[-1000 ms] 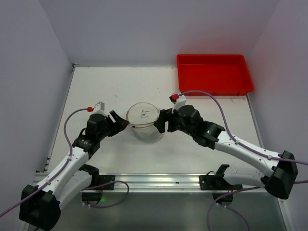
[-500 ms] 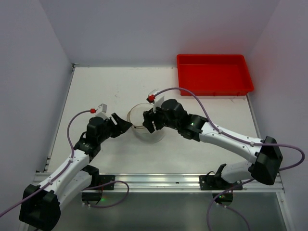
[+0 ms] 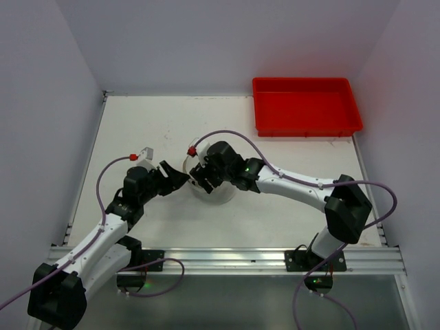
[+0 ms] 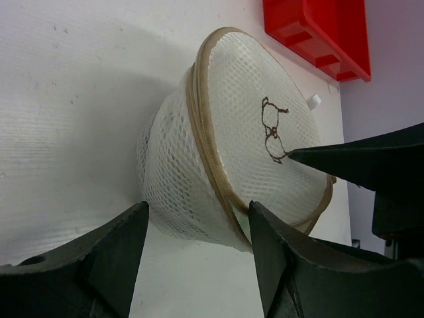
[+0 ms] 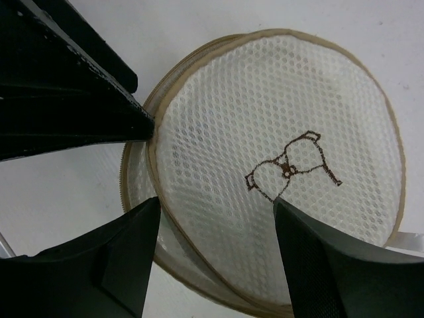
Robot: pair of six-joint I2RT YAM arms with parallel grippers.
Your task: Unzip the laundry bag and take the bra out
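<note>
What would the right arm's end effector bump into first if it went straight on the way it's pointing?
Probably the small white drum-shaped mesh laundry bag: the open right end effector points at its round top face, near the dark line drawing. How close it is is unclear.
</note>
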